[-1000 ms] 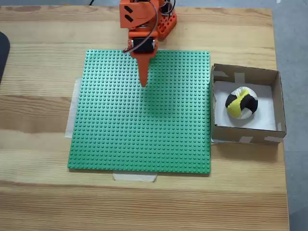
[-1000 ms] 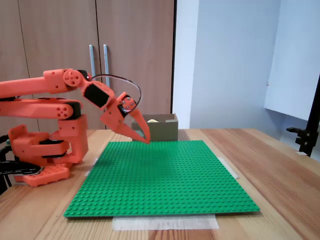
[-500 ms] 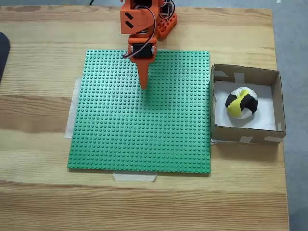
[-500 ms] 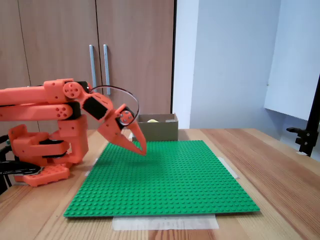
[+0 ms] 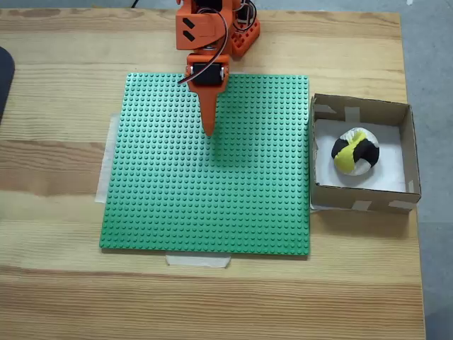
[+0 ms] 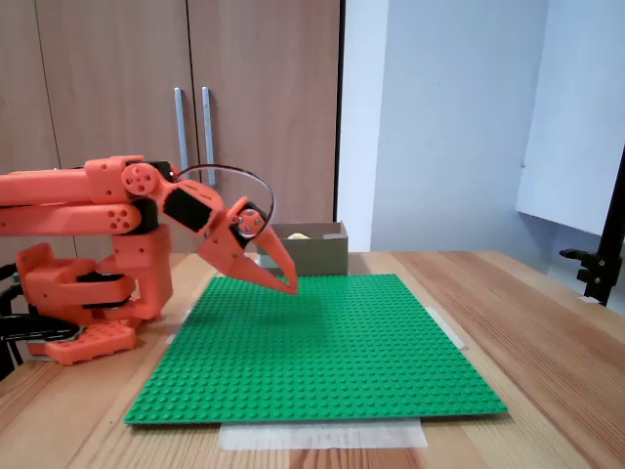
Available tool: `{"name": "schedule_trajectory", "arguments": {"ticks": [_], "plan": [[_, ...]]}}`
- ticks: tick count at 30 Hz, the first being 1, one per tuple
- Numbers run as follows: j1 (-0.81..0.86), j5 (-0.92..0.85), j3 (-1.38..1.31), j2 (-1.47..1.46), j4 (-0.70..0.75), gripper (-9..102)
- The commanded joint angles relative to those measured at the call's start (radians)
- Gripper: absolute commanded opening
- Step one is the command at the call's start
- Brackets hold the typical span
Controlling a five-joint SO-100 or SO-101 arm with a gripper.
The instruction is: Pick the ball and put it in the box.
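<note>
Surroundings: we note a green studded square baseplate (image 5: 205, 163) taped flat on the pale wooden table (image 5: 56, 283), centre of the top-down fixed view; strips of pale tape (image 5: 198, 261) show at its lower edge and left edge.
Behind: in the side-on fixed view we see brown cupboard doors with two metal handles (image 6: 190, 122) at upper left, and a black stand (image 6: 610, 244) cut by the right edge.
Ball: the small round yellow, black and white ball (image 5: 355, 151) lies in the small square brown cardboard box (image 5: 407, 145), on its white bottom, right of the baseplate.
Hard to see: side-on, the box (image 6: 317, 256) sits far back; we see only a pale sliver of the ball (image 6: 299, 235) above its rim. A dark object (image 5: 4, 78) is cut off at the left edge.
Arm: the orange arm (image 6: 88, 195) reaches out low and folded from its base at top centre.
Claw: the orange gripper (image 5: 208, 129) points down over the baseplate's upper part, jaws together, holding nothing; its tips (image 6: 290, 285) hang just above the studs.
</note>
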Motion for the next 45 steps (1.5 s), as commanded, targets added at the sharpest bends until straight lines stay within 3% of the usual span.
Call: {"name": "schedule_trajectory", "arguments": {"ticks": [1, 45], "plan": [[0.011, -0.009, 0.021, 0.009, -0.021, -1], [0.017, -0.026, 0.048, 0.009, -0.040, -1]]}}
